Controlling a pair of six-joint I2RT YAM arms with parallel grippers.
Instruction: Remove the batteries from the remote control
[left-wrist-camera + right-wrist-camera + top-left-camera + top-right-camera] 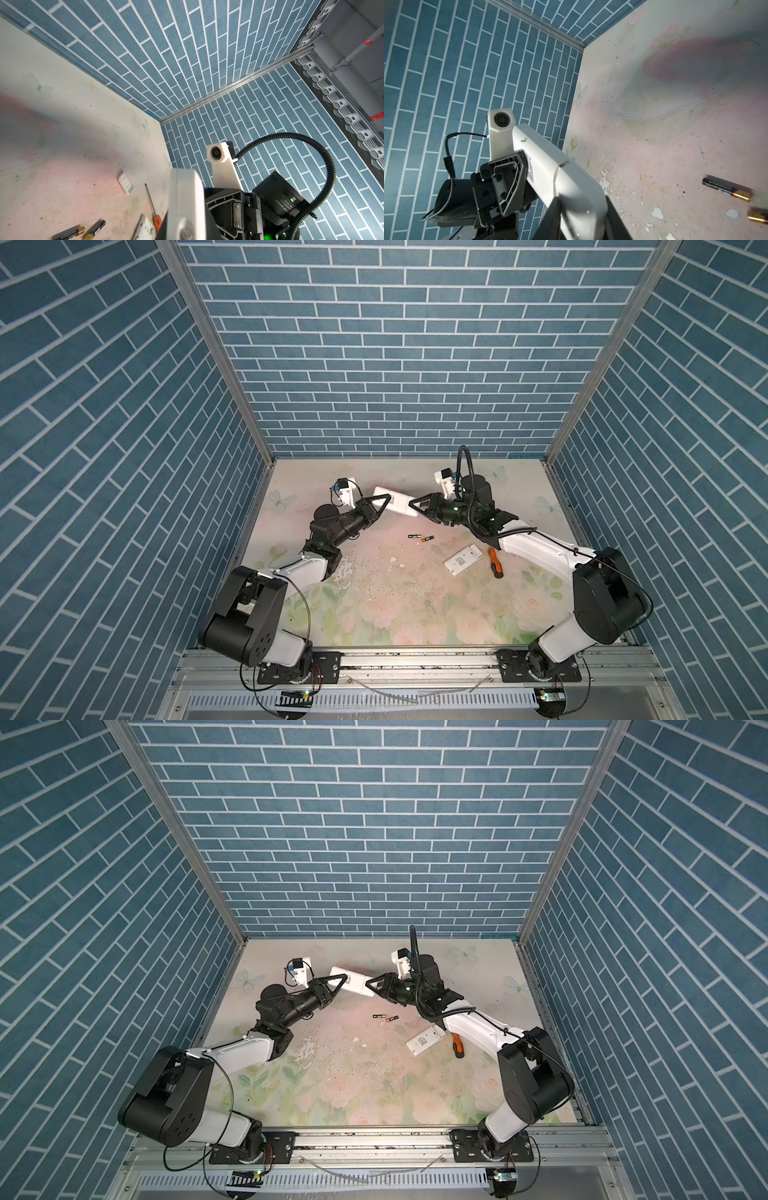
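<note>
Pinching the remote control (pixel 397 502) at opposite ends with left pincer (pixel 386 505) and right pincer (pixel 414 506), I worry any uneven pull could wrench it loose.

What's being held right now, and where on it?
The raised remote, in the air between both arms: the left gripper clamps it near one end, and the right gripper grips the opposite end.

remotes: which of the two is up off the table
The white remote at the back, held at its ends by the left gripper and right gripper; the other remote lies flat beside the screwdriver.
</note>
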